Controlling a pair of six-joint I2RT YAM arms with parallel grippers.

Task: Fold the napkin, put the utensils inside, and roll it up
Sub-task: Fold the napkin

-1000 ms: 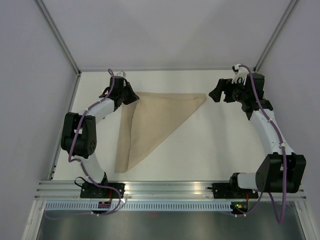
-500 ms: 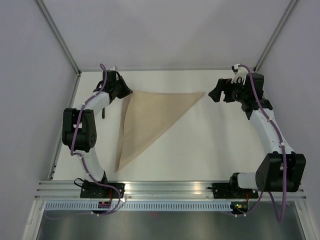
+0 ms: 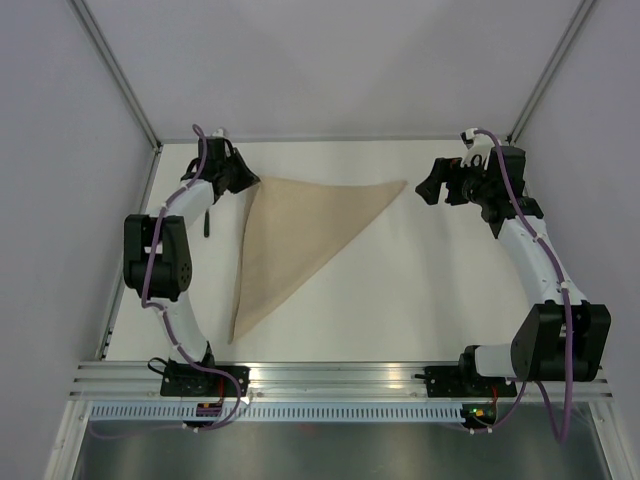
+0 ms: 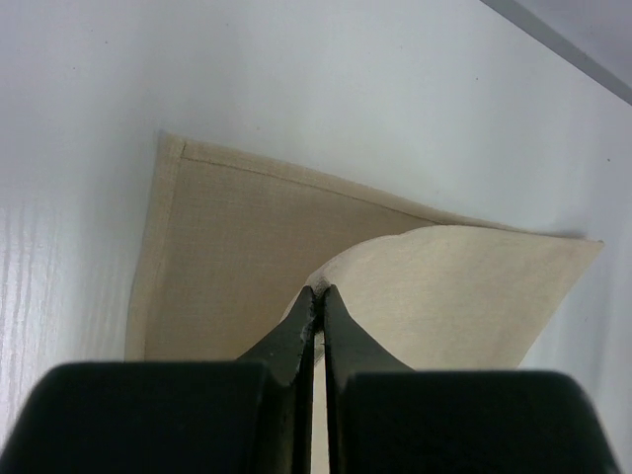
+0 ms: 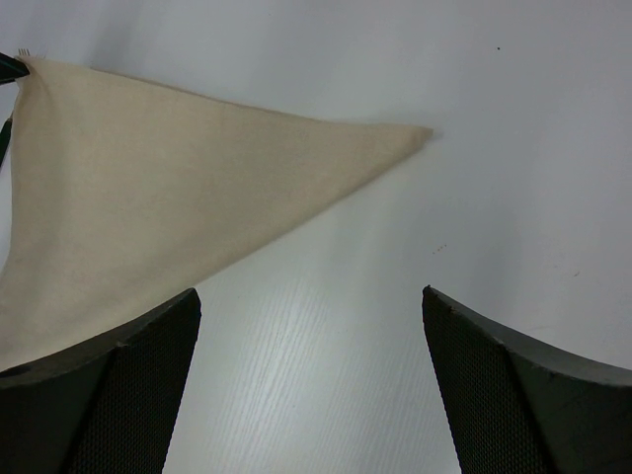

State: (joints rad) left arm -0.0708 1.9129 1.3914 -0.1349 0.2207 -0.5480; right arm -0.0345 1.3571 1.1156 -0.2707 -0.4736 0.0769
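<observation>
Top external view: the napkin (image 3: 295,235) lies on the white table (image 3: 430,290), folded to a triangle with its long point toward the near left. The left hand (image 3: 240,180) is at the far-left corner, fingers pressed together on a raised fold of the cloth. The right hand (image 3: 432,190) hangs just beyond the right corner, fingers wide apart, gripping nothing.

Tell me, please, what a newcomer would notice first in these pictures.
The beige napkin, folded into a triangle, lies left of centre on the white table. The left tool is shut on its far-left corner, while the right tool hangs open just beyond its right tip.
</observation>
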